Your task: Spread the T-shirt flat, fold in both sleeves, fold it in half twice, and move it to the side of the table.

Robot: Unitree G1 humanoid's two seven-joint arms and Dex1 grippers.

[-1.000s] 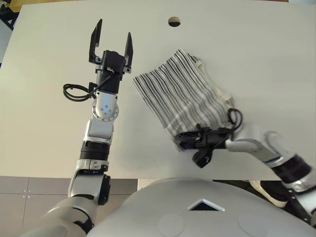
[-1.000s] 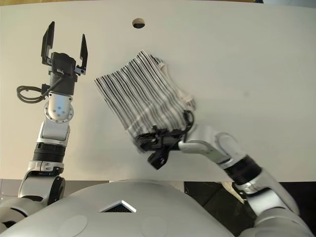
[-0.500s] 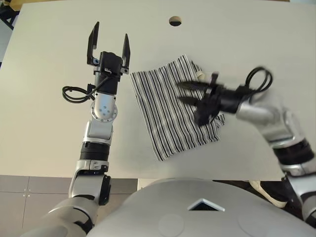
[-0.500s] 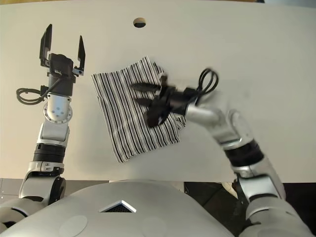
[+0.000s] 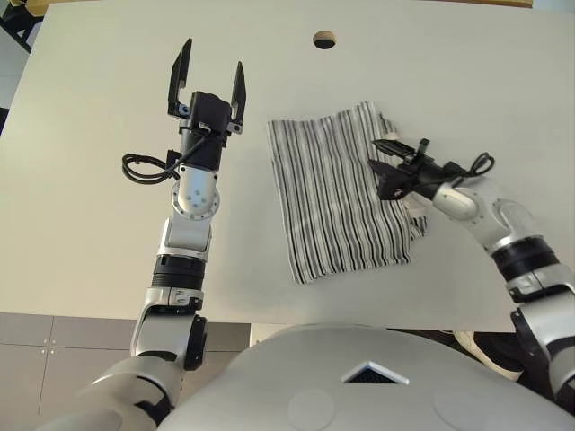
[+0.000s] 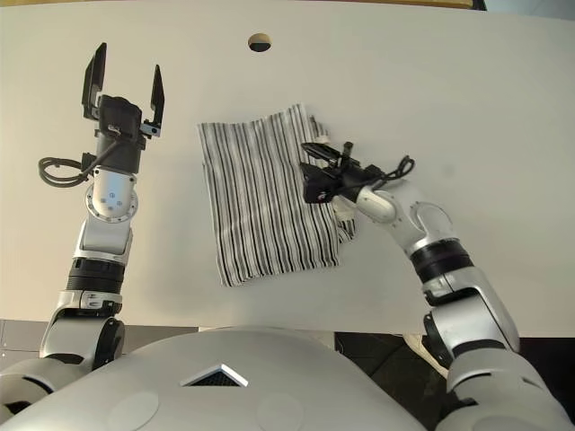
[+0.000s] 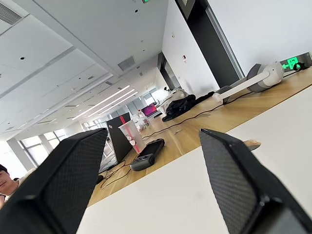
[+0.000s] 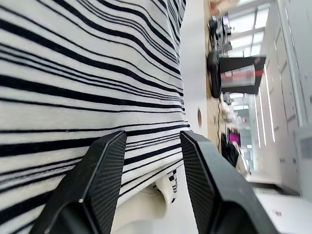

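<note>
The black-and-white striped T-shirt (image 5: 337,193) lies folded into a rough rectangle at the middle of the white table (image 5: 467,81). A bit of white fabric (image 5: 415,213) sticks out along its right edge. My right gripper (image 5: 384,154) is low over the shirt's far right part, open by a small gap, with nothing between its fingers. In the right wrist view the striped cloth (image 8: 73,73) lies just under the gripper (image 8: 152,136). My left gripper (image 5: 213,56) is wide open, held over bare table to the left of the shirt, pointing away from me.
A round cable hole (image 5: 323,39) sits in the table near its far edge. Bare tabletop extends to the left and right of the shirt. The front edge of the table (image 5: 72,316) runs close below the shirt's near corner.
My right gripper swung from the shirt's near corner up to its right edge. The shirt turned from a diagonal lie to squarer and slid a little right. The left arm hardly moved.
</note>
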